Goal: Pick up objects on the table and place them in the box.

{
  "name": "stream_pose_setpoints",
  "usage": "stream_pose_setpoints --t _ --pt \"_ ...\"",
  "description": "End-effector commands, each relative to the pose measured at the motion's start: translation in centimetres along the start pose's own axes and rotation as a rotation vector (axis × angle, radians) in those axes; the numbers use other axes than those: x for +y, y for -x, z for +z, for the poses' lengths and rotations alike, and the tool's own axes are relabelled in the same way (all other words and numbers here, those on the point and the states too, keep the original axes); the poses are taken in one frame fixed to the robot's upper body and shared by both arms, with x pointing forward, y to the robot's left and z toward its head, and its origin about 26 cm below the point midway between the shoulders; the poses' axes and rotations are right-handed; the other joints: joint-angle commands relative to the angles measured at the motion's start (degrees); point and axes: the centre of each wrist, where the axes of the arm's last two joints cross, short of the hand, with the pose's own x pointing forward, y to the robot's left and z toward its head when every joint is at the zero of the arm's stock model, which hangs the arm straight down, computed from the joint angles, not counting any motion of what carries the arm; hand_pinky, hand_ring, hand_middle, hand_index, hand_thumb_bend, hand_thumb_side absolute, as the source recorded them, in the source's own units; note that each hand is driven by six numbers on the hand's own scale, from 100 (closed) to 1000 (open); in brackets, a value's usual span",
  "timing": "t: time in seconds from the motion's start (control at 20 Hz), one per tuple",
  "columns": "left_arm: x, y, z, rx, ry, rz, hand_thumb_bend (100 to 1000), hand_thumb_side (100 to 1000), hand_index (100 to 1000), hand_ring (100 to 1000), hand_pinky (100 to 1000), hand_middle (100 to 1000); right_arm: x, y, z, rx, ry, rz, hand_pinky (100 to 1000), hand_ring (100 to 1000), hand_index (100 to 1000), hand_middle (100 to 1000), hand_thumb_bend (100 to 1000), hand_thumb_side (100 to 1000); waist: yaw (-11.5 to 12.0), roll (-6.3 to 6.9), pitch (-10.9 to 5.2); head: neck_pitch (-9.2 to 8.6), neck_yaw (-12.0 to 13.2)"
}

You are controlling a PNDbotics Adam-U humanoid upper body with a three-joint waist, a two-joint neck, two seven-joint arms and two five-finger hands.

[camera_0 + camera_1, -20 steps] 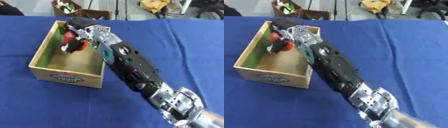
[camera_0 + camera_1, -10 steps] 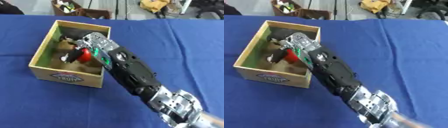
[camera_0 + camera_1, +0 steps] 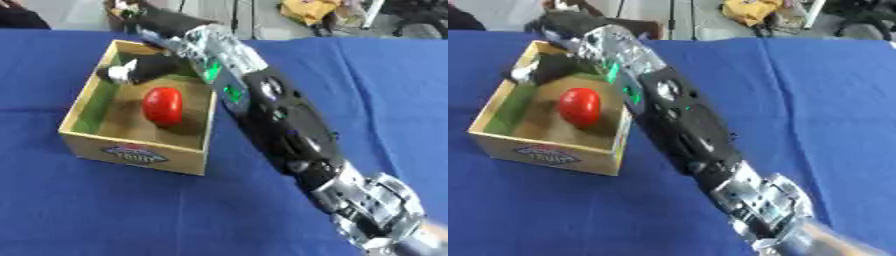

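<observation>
Red and glossy, the rounded object (image 3: pixel 163 105) lies on the floor of the cardboard box (image 3: pixel 131 154) on the blue-covered bench (image 3: pixel 105 205). Right hand (image 3: pixel 140 67) hangs over the box's far end, apparently empty; whether its fingers are spread, I cannot tell.
</observation>
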Motion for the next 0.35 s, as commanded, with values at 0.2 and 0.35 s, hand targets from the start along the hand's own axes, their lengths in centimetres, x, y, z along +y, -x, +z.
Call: stream_pose_setpoints --t 0.2,0.35 --pt "0.9 -0.7 0.0 -0.005 -0.021 -0.050 100 742 687 349 217 381 -9.3 1.9 9.1 -0.059 0.472 -0.212 664 623 853 764 100 968 -3.00 0.92 -1.68 1.36 5.54" --pt "1.0 -0.7 0.2 0.003 -0.030 -0.063 100 742 687 348 215 381 -10.4 1.8 13.6 -0.119 0.611 -0.323 632 609 836 744 100 925 -4.70 1.58 -1.82 1.76 8.00"
